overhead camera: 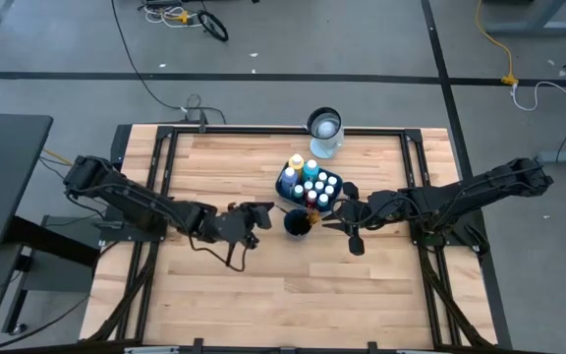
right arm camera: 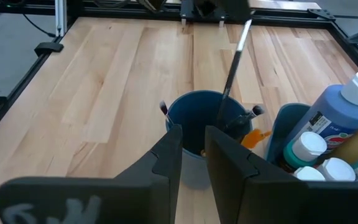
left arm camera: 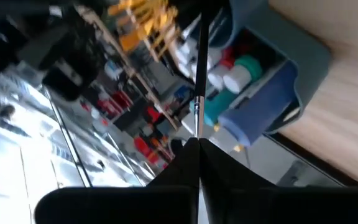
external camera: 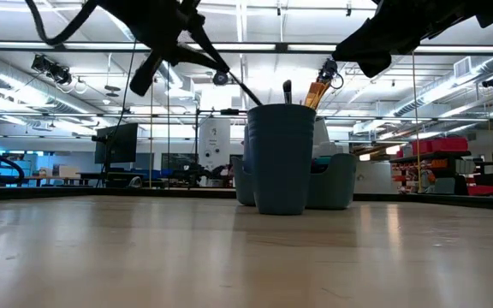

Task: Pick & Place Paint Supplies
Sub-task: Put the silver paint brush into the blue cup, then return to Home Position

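Overhead, at mid-table: left gripper [left arm camera: 197, 142] just left of the frame's centre, fingers clamped shut on a thin dark-handled brush [right arm camera: 232, 68]. Brush slanting down to the right, its lower end inside a dark blue cup [overhead camera: 298, 223] standing upright at the middle of the wooden table [overhead camera: 263, 295]. Two more brush tips [right arm camera: 163, 107] poking up over the cup's rim, one at either side.

Right gripper [right arm camera: 191, 134] just right of the cup in the overhead picture, above the table top and facing the cup. Fingers a narrow way apart, nothing held between them. In the table-level picture, both arms dark along the upper edge, the held brush a thin diagonal line from upper left down into the cup at centre.

Just above and right of the cup in the overhead frame, touching or nearly touching it: a blue-grey caddy [right arm camera: 284, 124] packed with small pale paint bottles [overhead camera: 317, 184], caps white. A taller yellow bottle [overhead camera: 296, 162] at the caddy's upper left corner, a big blue bottle [right arm camera: 337, 112] with a white cap beside it. An orange-handled brush [right arm camera: 253, 137] showing between cup and caddy.

Farther up the frame, near the table's far edge: a clear glass jar [overhead camera: 324, 128], well apart from both grippers.
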`<state>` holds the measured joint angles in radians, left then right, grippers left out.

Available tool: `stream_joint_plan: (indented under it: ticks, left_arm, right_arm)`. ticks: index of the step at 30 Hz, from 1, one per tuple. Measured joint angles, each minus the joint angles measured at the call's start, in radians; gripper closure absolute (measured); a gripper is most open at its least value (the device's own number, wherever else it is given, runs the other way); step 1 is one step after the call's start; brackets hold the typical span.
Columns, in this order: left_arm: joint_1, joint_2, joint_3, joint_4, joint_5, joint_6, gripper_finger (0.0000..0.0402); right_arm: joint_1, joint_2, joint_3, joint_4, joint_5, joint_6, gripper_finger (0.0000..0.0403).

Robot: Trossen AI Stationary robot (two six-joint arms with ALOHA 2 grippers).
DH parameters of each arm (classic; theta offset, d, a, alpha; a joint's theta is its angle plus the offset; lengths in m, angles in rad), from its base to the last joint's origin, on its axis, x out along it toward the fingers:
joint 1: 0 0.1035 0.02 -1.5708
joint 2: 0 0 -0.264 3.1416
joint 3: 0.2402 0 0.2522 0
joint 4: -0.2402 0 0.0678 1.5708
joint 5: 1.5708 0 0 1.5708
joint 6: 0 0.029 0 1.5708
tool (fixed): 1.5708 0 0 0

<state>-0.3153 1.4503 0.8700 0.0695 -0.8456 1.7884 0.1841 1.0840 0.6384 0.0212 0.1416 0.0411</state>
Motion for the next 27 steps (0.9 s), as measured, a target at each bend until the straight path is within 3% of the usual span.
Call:
stream_joint_plan:
  ticks: [16, 21, 27]
  left_arm:
    - [0.031, 0.004, 0.0, 0.054, 0.159, -0.136, 0.0357]
    - [0.047, 0.004, 0.0, 0.087, 0.241, -0.304, 0.0346]
    - [0.033, 0.0, 0.0, 0.299, 0.205, -0.612, 0.034]
  right_arm:
    - [0.0, 0.0, 0.0, 0.002, 0.0, -0.078, 0.0331]
    - [0.0, 0.0, 0.0, 0.002, 0.0, -0.076, 0.0331]
    - [0.0, 0.0, 0.0, 0.006, 0.0, -0.076, 0.0331]
